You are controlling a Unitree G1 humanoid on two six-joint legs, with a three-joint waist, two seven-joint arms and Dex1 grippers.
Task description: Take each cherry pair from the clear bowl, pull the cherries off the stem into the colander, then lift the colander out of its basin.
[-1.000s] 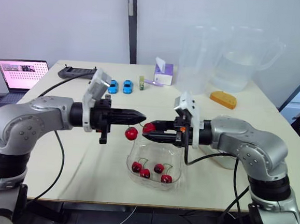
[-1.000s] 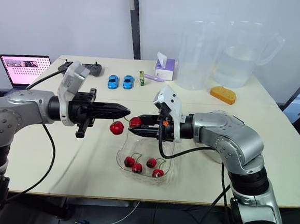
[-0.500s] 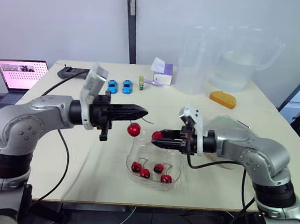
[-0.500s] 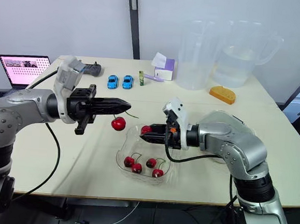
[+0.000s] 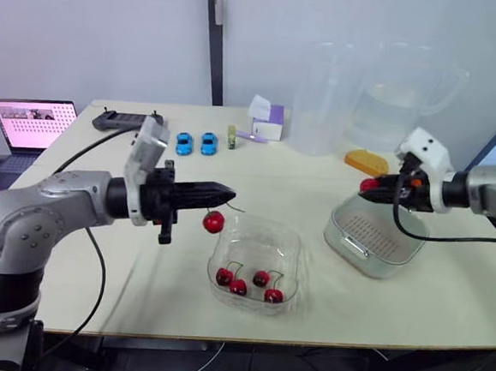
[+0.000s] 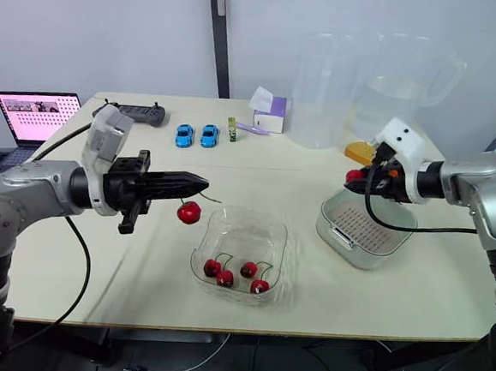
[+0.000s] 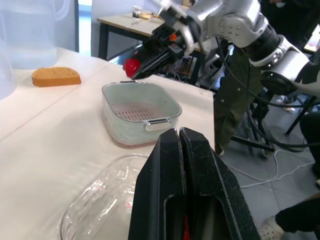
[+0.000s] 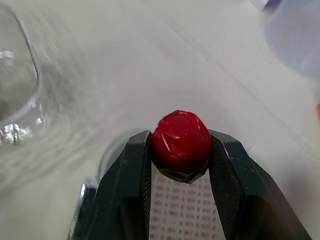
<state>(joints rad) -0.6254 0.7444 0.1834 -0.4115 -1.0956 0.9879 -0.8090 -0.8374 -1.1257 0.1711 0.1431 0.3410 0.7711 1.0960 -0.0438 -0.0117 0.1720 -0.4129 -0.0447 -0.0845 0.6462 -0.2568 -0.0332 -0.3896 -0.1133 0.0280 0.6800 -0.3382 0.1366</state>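
Left gripper [image 5: 229, 192], fingers pressed together, pinches a thin stem [image 5: 221, 207] from which a dangling cherry [image 5: 213, 222] hangs clear of the table [image 5: 301, 168], by the far left corner of the clear bowl [image 5: 295, 241]. Four cherries [image 5: 260, 278] lie in that bowl. Well apart, the right gripper [image 5: 371, 187] clamps a second cherry [image 8: 181, 142] between its fingers, parted only by the fruit, over the far left edge of the colander [image 5: 378, 230], seated in its basin [image 5: 353, 250].

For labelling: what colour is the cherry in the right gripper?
Red; the cherry shows best in the right wrist view.
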